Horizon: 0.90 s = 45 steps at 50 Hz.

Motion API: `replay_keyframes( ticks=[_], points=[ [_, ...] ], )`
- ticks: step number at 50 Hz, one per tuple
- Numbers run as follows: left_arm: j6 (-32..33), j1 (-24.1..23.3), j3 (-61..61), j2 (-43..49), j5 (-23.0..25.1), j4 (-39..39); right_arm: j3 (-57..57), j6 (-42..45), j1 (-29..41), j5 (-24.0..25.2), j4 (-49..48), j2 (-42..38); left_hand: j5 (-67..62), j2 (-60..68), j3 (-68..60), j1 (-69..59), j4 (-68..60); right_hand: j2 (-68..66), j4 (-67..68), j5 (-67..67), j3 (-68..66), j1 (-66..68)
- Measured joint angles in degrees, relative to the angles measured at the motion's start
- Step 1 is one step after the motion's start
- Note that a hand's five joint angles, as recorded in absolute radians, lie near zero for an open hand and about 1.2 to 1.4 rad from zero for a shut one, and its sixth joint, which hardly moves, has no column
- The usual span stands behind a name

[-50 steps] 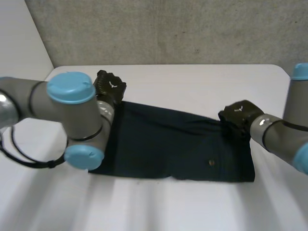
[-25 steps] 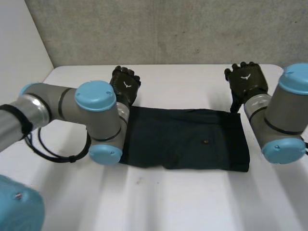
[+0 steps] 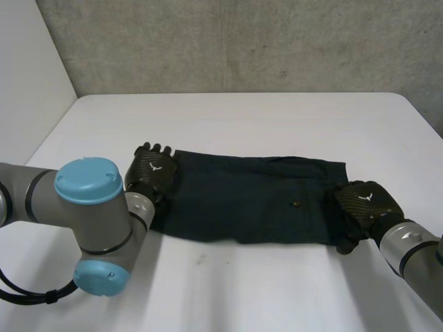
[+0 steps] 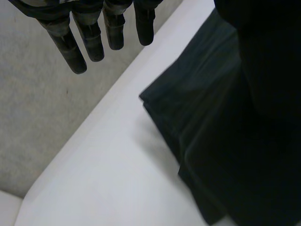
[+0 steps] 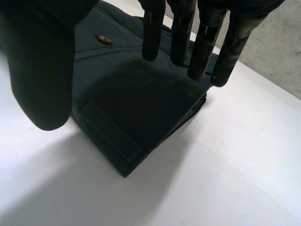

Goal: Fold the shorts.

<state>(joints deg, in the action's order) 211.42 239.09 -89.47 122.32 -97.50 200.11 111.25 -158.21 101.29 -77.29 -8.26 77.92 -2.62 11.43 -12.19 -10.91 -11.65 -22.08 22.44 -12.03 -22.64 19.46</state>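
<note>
Nearest the camera, the left arm's (image 3: 90,221) blue-capped joint sits at 8 o'clock from the dark navy shorts (image 3: 242,200), which lie folded into a long flat band across the middle of the white tabletop (image 3: 277,124). At 4 o'clock from the shorts' middle, the right hand (image 3: 365,205) is over their near right corner. In its wrist view its fingers (image 5: 203,47) are straight and a little spread above the layered end of the cloth, the thumb (image 5: 42,70) apart from them, pinching nothing. A small button (image 3: 296,205) shows at 3 o'clock from the middle. At 9 o'clock the left hand (image 3: 152,171) is at the shorts' left end, its fingers (image 4: 89,37) straight, side by side and holding nothing, reaching past the cloth's corner. Farthest off, at 12 o'clock, stands a grey wall (image 3: 242,41).
</note>
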Motion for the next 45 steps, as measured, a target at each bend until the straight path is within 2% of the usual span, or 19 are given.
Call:
replay_keyframes(
  ticks=[2, 9, 15, 18, 25, 34, 35, 38, 40, 45],
  points=[
    [0.3, 2.0, 1.1, 2.7, 0.0, 0.8, 1.3, 0.0, 0.0, -0.2, -3.3, -1.1, 0.0, 0.0, 0.0, 0.0, 0.0, -3.4, 3.3, -2.6, -3.2, 2.5],
    [1.0, 3.5, 1.7, 4.1, 0.1, 0.9, 1.3, 0.2, -0.3, -0.7, -7.9, -4.3, 0.0, 0.0, 0.0, 0.0, 0.0, -13.9, 13.0, -12.0, -13.1, 11.2],
    [1.7, 3.6, 0.1, 2.5, 0.4, 0.6, 0.9, 0.7, -1.0, -1.0, -11.3, -6.0, 0.0, 0.0, 0.0, 0.0, 0.0, -41.5, 41.1, -37.6, -40.5, 30.1],
    [1.6, 3.5, -1.6, -0.7, 0.5, 0.4, 0.7, 1.0, -1.8, -1.0, -12.2, -6.2, 0.0, 0.0, 0.0, 0.0, 0.0, -45.1, 45.5, -41.1, -44.7, 31.7],
    [0.9, 2.7, -5.5, -9.4, 1.1, 0.3, -0.1, 2.8, -4.2, -0.6, -11.6, -5.7, 0.0, 0.0, 0.0, 0.0, 0.0, -45.1, 45.7, -41.3, -45.0, 31.7],
    [-1.8, 3.4, -10.0, -20.6, 3.5, -0.3, -0.9, 9.5, -6.4, 0.7, -5.8, -5.3, 0.0, 0.0, 0.0, 0.0, 0.0, -45.1, 45.7, -41.3, -45.0, 31.7],
    [-2.2, 3.6, -10.3, -21.1, 3.6, -0.5, -0.9, 9.7, -6.5, 0.8, -5.4, -5.3, 0.0, 0.0, 0.0, 0.0, 0.0, -40.7, 41.6, -39.7, -41.2, 30.6],
    [-3.3, 4.4, -11.1, -22.1, 3.8, -1.3, -1.0, 9.9, -6.4, 0.9, -4.4, -5.3, 0.0, 0.0, 0.0, 0.0, 0.0, -21.7, 22.3, -22.9, -22.0, 18.0],
    [-3.8, 4.7, -11.5, -22.2, 3.9, -1.8, -1.0, 9.8, -6.4, 1.0, -4.1, -5.4, 0.0, 0.0, 0.0, 0.0, 0.0, -17.4, 17.1, -18.2, -16.9, 15.1],
    [-5.0, 5.0, -12.3, -21.9, 4.0, -2.4, -1.0, 9.5, -6.8, 1.2, -4.2, -5.7, 0.0, 0.0, 0.0, 0.0, 0.0, -16.6, 15.5, -16.6, -15.4, 14.3]
  ],
)
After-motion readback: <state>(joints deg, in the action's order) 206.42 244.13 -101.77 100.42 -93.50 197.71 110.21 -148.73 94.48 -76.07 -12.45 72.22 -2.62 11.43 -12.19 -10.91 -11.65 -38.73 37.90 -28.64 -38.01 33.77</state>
